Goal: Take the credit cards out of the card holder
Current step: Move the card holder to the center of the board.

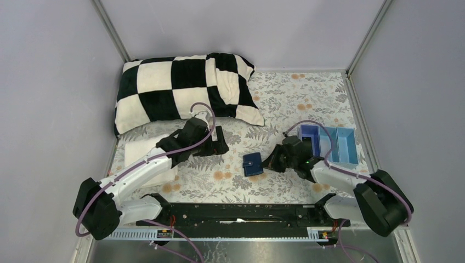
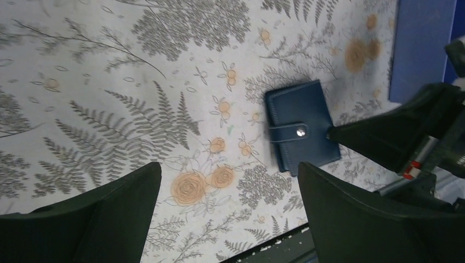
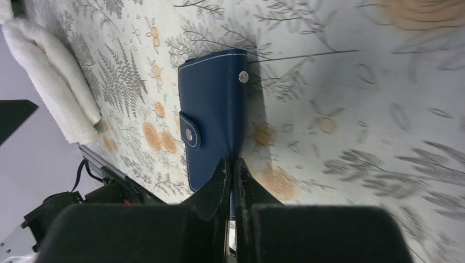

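Observation:
The card holder (image 1: 253,164) (image 2: 301,129) (image 3: 211,109) lies flat on the floral cloth. It is dark navy, folded shut, with its tab snapped across. No credit cards show; they are hidden inside. My right gripper (image 1: 271,161) (image 3: 231,161) is shut, and its tips rest against the holder's right edge. It shows in the left wrist view as a dark wedge (image 2: 384,134) touching that edge. My left gripper (image 1: 222,142) (image 2: 227,170) hangs open above the cloth, left of the holder, with nothing between its fingers.
A black-and-white checkered pillow (image 1: 181,90) lies at the back left. A folded white towel (image 1: 145,159) (image 3: 52,76) sits under the left arm. A light-blue compartment tray (image 1: 332,145) (image 2: 422,44) stands behind the right arm. A black rail (image 1: 236,213) runs along the near edge.

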Tool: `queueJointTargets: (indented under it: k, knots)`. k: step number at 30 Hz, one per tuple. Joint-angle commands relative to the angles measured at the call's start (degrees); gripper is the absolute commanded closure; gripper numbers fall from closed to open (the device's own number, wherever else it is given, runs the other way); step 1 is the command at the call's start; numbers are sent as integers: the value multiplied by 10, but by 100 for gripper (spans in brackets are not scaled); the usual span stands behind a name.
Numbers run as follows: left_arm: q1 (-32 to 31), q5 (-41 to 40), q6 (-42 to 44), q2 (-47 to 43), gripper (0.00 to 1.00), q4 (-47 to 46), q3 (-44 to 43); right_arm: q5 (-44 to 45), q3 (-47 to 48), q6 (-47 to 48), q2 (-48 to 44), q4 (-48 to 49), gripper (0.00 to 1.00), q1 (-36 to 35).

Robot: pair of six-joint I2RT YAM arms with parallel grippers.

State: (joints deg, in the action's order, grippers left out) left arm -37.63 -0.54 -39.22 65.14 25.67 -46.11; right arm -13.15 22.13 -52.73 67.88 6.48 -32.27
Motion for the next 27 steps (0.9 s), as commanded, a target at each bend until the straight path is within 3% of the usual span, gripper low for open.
queueJointTargets:
  k: [1,2,5,7,11,14,18,27]
  knots:
    - [-20,42,-29,5,1,-50,7,21,27,-62,60,107,100,-51]
    - [-22,40,-35,3,1,-55,11,20,35,-65,74,108,99,-59]
    - [-29,37,-54,9,1,-87,27,34,55,-65,95,81,65,-73]
    - [-42,20,-62,28,1,-93,22,49,62,-55,93,59,55,-74]
    - [-101,-90,-96,82,3,-40,-12,73,98,-11,90,-9,53,-74]
    - [-150,-133,-116,115,11,-28,-31,79,116,20,104,-38,55,-74]
    - [-190,-146,-147,152,22,-20,-48,54,114,31,132,-26,57,-73]
    - [-215,-174,-141,224,40,-20,-96,26,87,16,144,12,58,-63]
